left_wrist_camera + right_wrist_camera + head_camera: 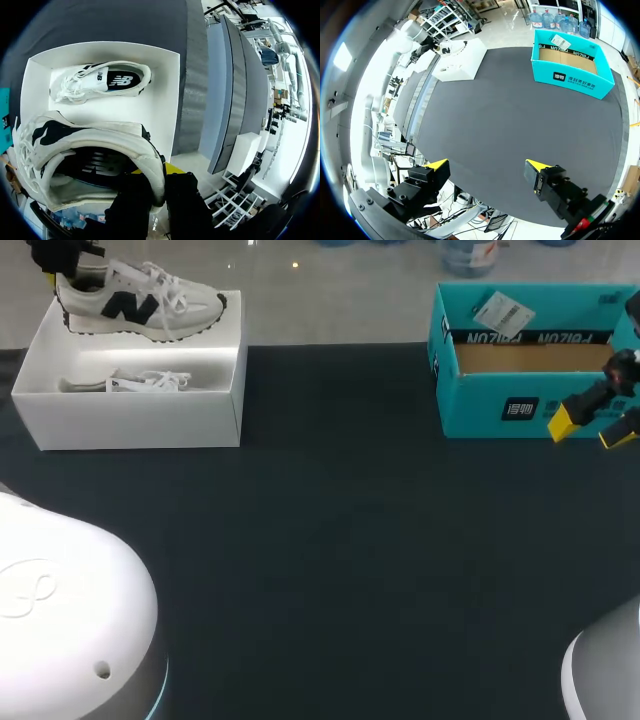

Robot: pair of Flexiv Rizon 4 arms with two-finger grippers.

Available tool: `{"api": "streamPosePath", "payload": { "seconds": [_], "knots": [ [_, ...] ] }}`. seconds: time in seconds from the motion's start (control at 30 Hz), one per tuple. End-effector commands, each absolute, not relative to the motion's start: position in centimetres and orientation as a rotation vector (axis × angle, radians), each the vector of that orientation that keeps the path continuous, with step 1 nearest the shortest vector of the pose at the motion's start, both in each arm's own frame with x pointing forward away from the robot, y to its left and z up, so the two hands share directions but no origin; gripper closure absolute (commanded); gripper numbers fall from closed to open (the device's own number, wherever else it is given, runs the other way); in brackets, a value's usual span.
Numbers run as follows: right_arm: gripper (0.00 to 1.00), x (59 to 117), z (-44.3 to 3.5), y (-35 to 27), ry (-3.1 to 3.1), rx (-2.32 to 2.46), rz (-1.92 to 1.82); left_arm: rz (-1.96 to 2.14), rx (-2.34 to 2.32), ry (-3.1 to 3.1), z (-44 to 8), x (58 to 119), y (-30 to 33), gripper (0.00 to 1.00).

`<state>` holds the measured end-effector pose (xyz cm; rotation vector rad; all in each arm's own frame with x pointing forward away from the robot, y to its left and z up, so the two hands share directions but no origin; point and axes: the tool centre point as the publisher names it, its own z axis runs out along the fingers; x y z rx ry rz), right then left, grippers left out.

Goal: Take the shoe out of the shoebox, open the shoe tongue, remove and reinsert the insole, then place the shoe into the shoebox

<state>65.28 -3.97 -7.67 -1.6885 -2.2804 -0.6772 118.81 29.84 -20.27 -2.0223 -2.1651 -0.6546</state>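
Note:
A white sneaker [140, 305] with a black logo hangs above the open white shoebox [130, 420] at the table's far left. My left gripper [62, 262] is shut on its heel collar. In the left wrist view the fingers of that gripper [159, 192] pinch the heel rim of the sneaker [90, 145]. A second white sneaker [100, 80] stands upright in the shoebox [160, 115] below, also seen from overhead as the second sneaker [125, 383]. My right gripper [588, 430] stands open at the far right, away from the shoes; nothing is between its fingers [486, 167].
A teal cardboard box [500, 405] with a paper tag inside stands open at the back right, just beside my right gripper; it also shows ahead of that gripper as the teal box [570, 77]. Dark tabletop [340, 540] spans the space between both boxes.

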Motion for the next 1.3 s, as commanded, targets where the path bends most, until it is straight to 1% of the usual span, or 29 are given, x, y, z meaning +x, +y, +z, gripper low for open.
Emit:
{"api": "streamPosePath", "payload": {
  "seconds": [0.03, 0.63, 1.0, 1.3],
  "knots": [
    [0.00, 65.6, -7.6, -3.9, -2.280, -1.687, -0.667, -0.651, -2.011, -2.157, -22.3, 120.0, 30.0, 1.00],
    [0.00, 65.6, -7.6, -3.9, -2.280, -1.687, -0.667, -0.572, -1.928, -2.129, -29.0, 121.8, 31.1, 1.00],
    [0.00, 65.6, -7.6, -3.9, -2.280, -1.687, -0.667, -0.549, -1.942, -2.122, -32.9, 121.1, 30.9, 1.00],
    [0.00, 65.6, -7.6, -3.9, -2.280, -1.687, -0.667, -0.507, -1.964, -2.114, -34.8, 120.9, 30.9, 1.00]
  ]
}}
